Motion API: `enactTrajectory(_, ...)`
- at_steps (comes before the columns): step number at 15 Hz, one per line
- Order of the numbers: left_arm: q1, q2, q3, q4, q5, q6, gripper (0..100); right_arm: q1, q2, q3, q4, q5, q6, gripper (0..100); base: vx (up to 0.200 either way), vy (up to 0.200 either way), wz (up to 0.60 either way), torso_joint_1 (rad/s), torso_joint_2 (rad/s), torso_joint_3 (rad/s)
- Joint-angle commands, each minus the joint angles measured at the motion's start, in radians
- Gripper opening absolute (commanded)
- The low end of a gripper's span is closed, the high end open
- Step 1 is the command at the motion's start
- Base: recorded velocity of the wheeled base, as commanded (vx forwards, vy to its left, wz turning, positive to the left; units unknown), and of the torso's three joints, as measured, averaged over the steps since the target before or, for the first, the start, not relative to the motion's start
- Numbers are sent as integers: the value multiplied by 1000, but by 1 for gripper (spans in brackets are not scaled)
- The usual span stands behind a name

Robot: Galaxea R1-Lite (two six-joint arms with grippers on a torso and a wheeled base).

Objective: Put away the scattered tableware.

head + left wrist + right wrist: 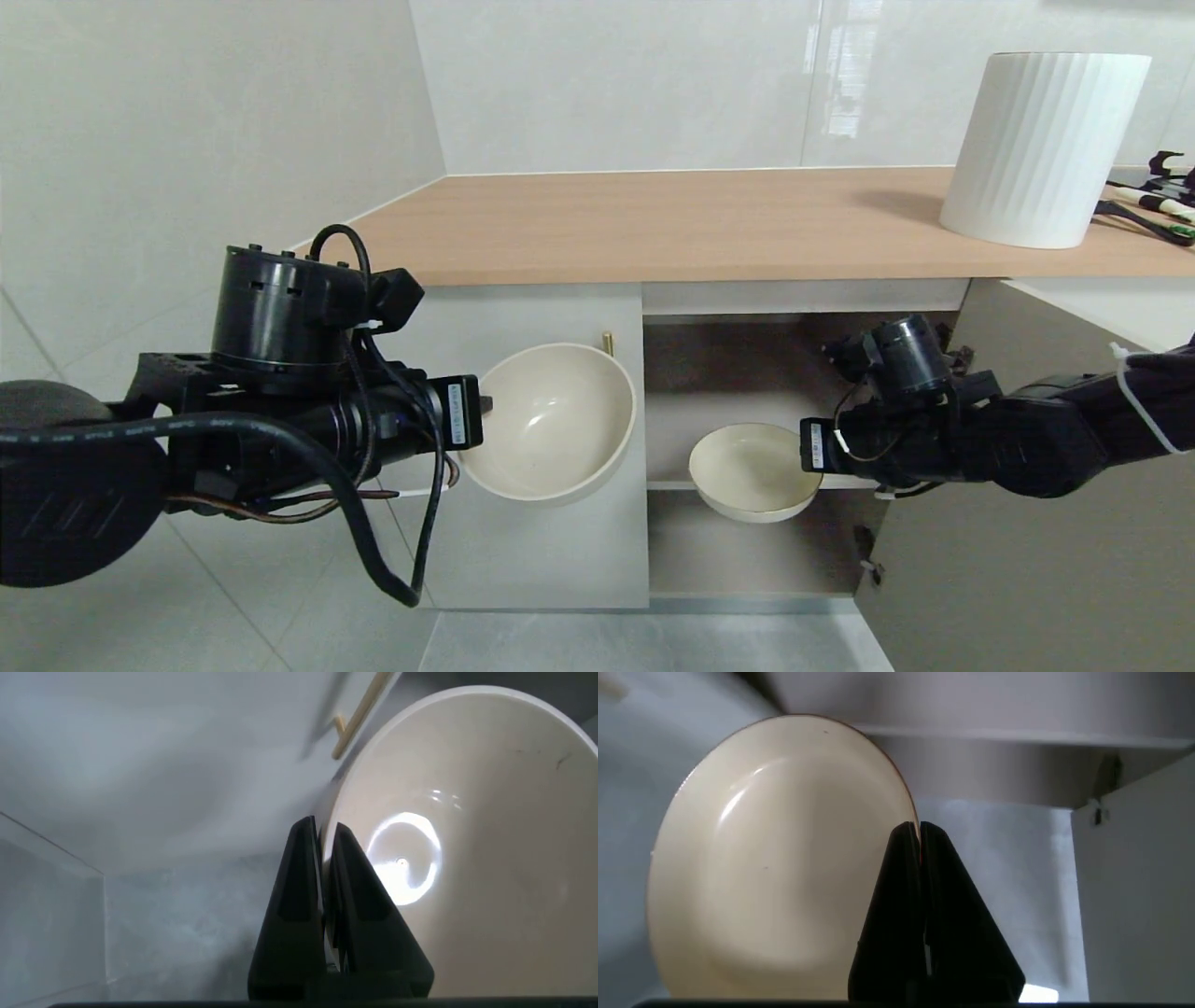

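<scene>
My left gripper (pixel 478 411) is shut on the rim of a deep cream bowl (pixel 551 422), held in the air in front of the closed left cabinet door (pixel 532 541). In the left wrist view its fingers (pixel 322 873) pinch the bowl (pixel 467 849) at its edge. My right gripper (pixel 810 446) is shut on the rim of a shallow cream plate (pixel 752 469), which hangs at the open cabinet's mouth, level with the shelf (pixel 667 483). The right wrist view shows the plate (pixel 775 849) clamped at the fingertips (pixel 919 840).
The right cabinet door (pixel 1018 560) stands open beside my right arm. On the wooden countertop (pixel 653 224) stand a tall white ribbed container (pixel 1041 145) and some dark utensils (pixel 1153 201) at the far right. A gold handle (pixel 607 343) sits on the closed door.
</scene>
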Motion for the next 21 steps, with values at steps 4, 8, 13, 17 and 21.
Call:
enactTrajectory(4, 0, 12, 14, 1, 1, 27, 0, -11, 92, -39, -4, -2, 4, 0, 150, 0, 0, 1, 3, 1)
enactTrajectory(8, 0, 6, 24, 1, -1, 34, 0, -20, 133, -47, -4, -4, 5, 0, 0, 0, 0, 0, 0, 0)
enactTrajectory(13, -8, 11, 24, 1, -1, 34, 0, -29, 299, -165, -4, -143, 27, 0, 0, 0, 0, 0, 0, 0)
enactTrajectory(17, -13, 14, 24, 1, -1, 34, 0, -45, 422, -301, -4, -235, 56, 0, 0, 0, 0, 0, 0, 0)
enactTrajectory(21, -20, 26, 24, 0, 1, 32, 0, -66, 531, -426, 3, -321, 64, 0, 0, 0, 0, 0, 0, 0)
